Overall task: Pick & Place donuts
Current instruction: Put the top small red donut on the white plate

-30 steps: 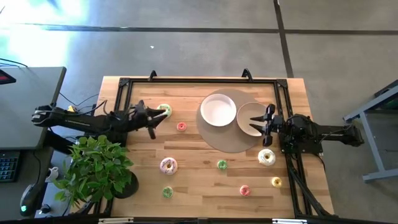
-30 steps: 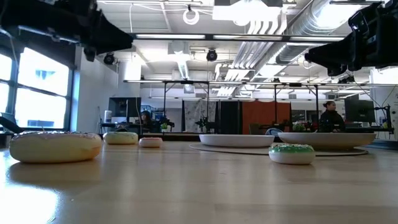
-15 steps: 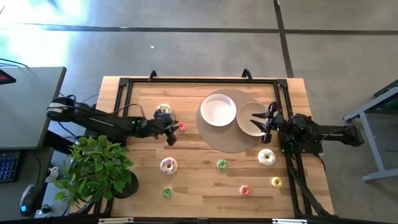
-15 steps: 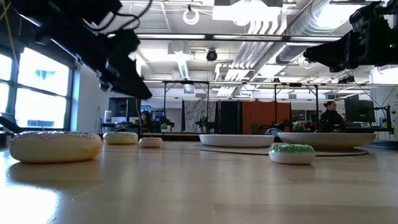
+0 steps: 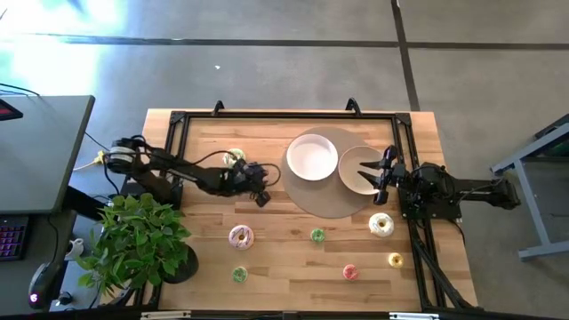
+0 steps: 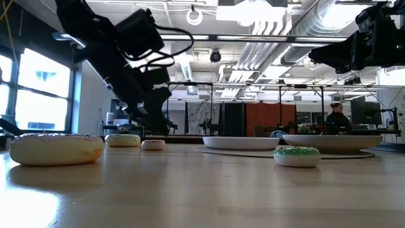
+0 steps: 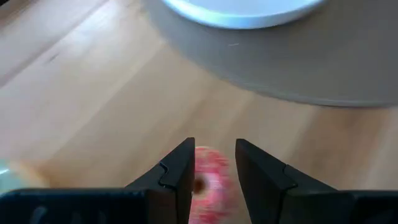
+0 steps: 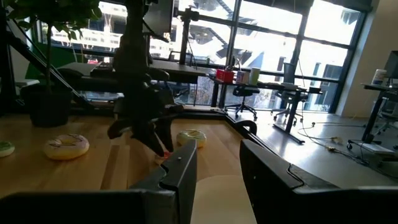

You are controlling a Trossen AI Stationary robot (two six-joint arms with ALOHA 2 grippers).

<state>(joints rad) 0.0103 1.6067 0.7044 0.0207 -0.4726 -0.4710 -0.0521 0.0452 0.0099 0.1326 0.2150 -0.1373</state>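
The left end effector [image 5: 259, 188] was lowered over the red donut [image 7: 208, 183] on the bench [image 5: 284, 253], fingers spread either side. The right end effector [image 5: 380, 172], also spread, was held above the plate [image 5: 352, 169].

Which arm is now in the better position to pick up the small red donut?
The left. The left gripper hangs open right over the small red donut, one finger on each side. The right gripper waits over the plate at the far side.
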